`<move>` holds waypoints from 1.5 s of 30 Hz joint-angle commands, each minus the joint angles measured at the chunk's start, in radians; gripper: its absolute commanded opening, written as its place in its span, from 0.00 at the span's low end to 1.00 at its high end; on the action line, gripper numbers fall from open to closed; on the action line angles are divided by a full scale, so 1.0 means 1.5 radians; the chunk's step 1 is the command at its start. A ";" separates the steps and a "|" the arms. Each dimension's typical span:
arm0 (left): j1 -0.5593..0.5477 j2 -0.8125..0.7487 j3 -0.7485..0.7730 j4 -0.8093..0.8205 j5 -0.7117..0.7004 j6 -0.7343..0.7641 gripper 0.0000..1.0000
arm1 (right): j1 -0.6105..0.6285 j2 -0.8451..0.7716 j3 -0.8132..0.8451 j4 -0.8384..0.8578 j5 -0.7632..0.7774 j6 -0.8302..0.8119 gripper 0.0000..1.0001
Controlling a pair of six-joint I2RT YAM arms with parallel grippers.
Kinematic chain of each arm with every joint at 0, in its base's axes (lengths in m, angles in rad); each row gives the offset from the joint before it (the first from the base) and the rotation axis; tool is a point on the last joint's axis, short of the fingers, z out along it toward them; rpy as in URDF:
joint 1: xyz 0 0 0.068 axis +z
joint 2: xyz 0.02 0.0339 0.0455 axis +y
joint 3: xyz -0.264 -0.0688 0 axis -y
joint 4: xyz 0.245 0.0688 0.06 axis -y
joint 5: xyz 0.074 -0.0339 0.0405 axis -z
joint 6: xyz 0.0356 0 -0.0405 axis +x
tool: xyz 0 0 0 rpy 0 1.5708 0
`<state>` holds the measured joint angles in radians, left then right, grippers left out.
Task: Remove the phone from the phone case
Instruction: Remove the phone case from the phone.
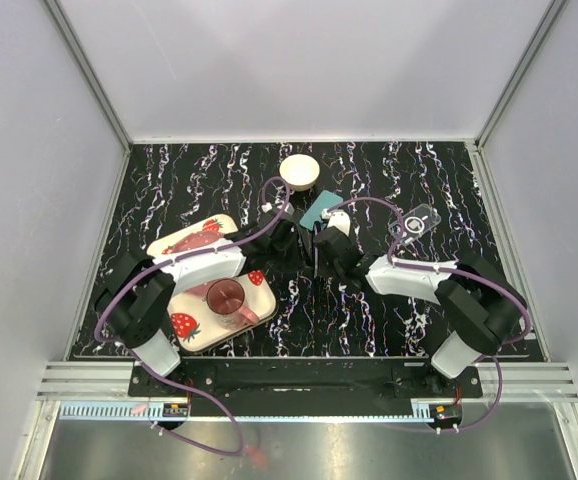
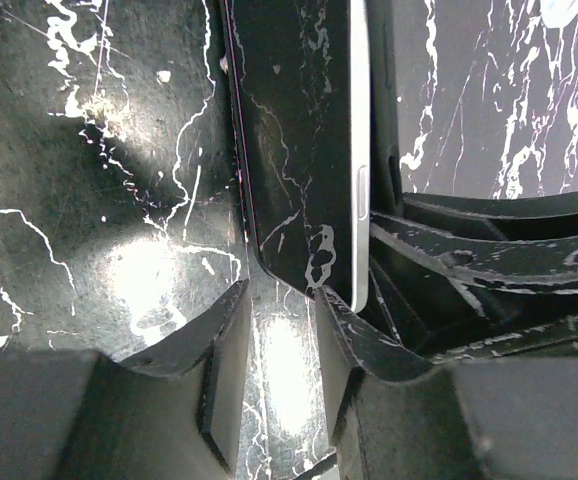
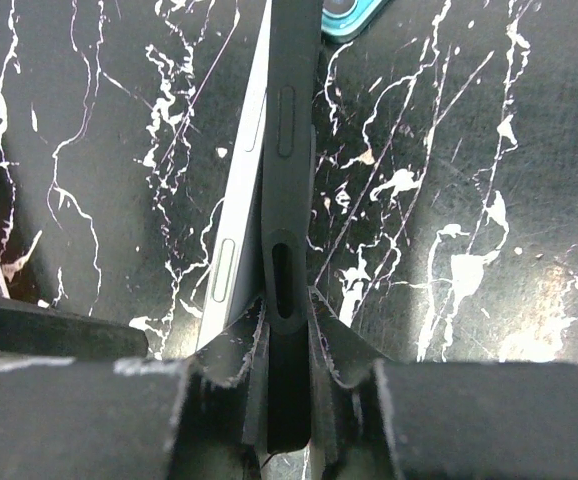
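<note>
The phone case (image 3: 287,200) stands on edge in the middle of the marbled table (image 1: 389,320), where the two arms meet. The right gripper (image 3: 287,310) is pressed together on its dark rim, one finger on each side of the slot in the case's end. The phone (image 2: 299,150) is partly out: in the right wrist view its silver edge leans away from the case along one side, while the far ends stay close together.

The left gripper (image 2: 279,300) is spread, with bare table showing in its gap. The phone's lower corner sits at the tip of one finger (image 2: 344,350), not between the two (whether it touches, I cannot tell).

Things crowd the spot. A flat teal object (image 1: 319,210) lies just behind the case, with a cream bowl (image 1: 299,171) beyond it. A clear plastic item (image 1: 419,222) rests near the right arm. Under the left arm lies one strawberry-print tray (image 1: 194,325), bearing a pink cup (image 1: 227,297).
</note>
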<state>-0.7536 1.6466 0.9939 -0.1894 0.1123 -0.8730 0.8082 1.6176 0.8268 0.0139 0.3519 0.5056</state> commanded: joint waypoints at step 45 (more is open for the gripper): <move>0.027 0.070 0.111 -0.020 0.052 0.018 0.33 | 0.000 -0.050 -0.013 0.085 -0.051 -0.011 0.00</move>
<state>-0.7021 1.7462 1.1122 -0.1879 0.2104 -0.8742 0.8085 1.5753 0.7589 0.0669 0.2691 0.4938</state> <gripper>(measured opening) 0.333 0.198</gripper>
